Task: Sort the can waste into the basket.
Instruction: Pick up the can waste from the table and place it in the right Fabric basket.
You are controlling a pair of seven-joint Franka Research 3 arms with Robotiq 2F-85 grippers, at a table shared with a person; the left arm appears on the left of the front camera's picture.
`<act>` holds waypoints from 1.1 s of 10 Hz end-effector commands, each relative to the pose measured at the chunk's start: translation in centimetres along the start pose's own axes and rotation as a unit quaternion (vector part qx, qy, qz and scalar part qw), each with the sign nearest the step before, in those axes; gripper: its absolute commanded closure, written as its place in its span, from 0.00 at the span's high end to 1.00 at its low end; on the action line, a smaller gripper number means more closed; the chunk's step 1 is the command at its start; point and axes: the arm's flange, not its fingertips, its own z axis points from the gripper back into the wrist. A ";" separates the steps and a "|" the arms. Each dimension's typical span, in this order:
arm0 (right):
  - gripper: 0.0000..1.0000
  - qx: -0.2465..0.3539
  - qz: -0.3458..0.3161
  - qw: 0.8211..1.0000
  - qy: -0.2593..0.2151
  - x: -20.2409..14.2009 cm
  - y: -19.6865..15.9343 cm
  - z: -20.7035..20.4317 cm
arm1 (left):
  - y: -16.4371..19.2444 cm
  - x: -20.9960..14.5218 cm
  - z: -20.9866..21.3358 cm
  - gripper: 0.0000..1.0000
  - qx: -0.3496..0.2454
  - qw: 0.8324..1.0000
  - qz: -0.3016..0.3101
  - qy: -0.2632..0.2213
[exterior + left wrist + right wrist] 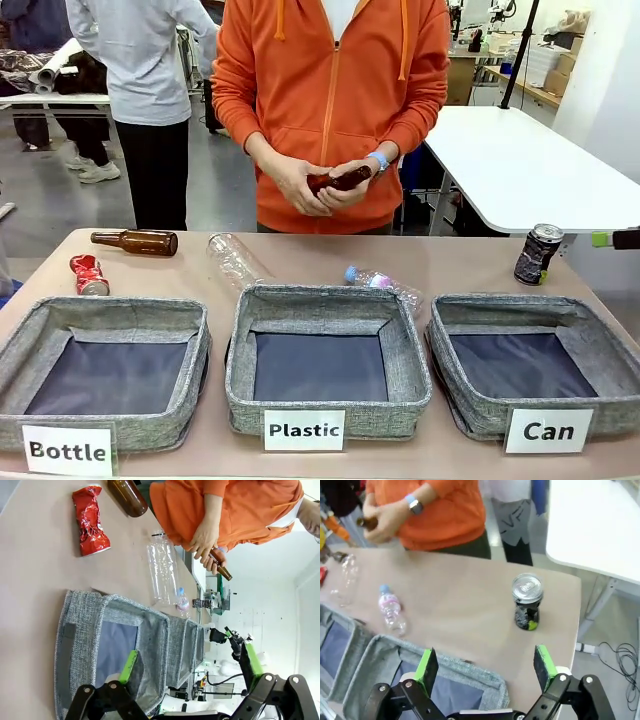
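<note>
Standing upright, silver top up: black can (538, 254) on the desk (460, 262) just behind the Can basket (520, 310) | red crushed can (88, 275) lying far left, long axis far-to-near, rim end toward the Bottle basket (120, 312) | left fingers (129, 666) spread, empty | right fingers (427, 664) spread, empty, over the Can basket

Three white labels with black print stand on the fronts of three grey fabric baskets set in a row on the worktop (450, 265). The left label (68, 450), on the left basket (110, 308), reads "Bottle". The middle label (304, 430), on the middle basket (320, 296), reads "Plastic". The right label (548, 431), on the right basket (520, 303), reads "Can". The black can (537, 254) and the red crushed can (88, 275) bear print too small or creased to read.
</note>
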 end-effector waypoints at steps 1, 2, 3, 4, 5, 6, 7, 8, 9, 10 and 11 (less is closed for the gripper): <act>1.00 0.065 0.052 0.996 0.037 -0.2 -1.6 -1.4 | 0.0 -0.1 0.2 1.00 -0.005 1.000 -0.007 0.004; 1.00 0.103 0.062 0.992 0.030 -0.2 -3.3 -2.0 | 0.0 -0.1 0.2 1.00 -0.005 1.000 -0.007 0.004; 1.00 0.122 0.068 0.990 0.023 -0.2 -4.8 -2.5 | 0.0 -0.1 0.2 1.00 -0.005 1.000 -0.007 0.004; 1.00 0.131 0.093 0.987 0.015 -0.4 -6.0 -3.2 | 0.0 -0.1 0.2 1.00 -0.005 1.000 -0.007 0.004; 1.00 0.135 0.115 0.984 0.030 -0.8 -7.3 -4.6 | 0.0 -0.1 0.2 1.00 -0.005 1.000 -0.007 0.004; 1.00 0.133 0.104 0.985 0.032 -1.3 -8.5 -5.5 | 0.0 -0.1 0.2 1.00 -0.005 1.000 -0.007 0.004; 1.00 0.142 0.104 0.984 0.023 -1.7 -9.5 -6.1 | 0.0 -0.1 0.2 1.00 -0.005 1.000 -0.007 0.004; 1.00 0.151 0.114 0.982 0.016 -2.2 -10.3 -6.7 | 0.0 -0.1 0.2 1.00 -0.005 1.000 -0.007 0.004; 1.00 0.145 0.113 0.983 0.009 -2.7 -11.3 -7.4 | 0.0 -0.1 0.2 1.00 -0.005 1.000 -0.007 0.004; 1.00 0.142 0.111 0.984 0.001 -3.1 -12.0 -8.0 | 0.0 -0.1 0.2 1.00 -0.005 1.000 -0.007 0.004; 1.00 0.147 0.111 0.983 -0.009 -3.4 -12.4 -8.5 | 0.0 0.0 0.0 1.00 0.000 1.000 0.000 0.000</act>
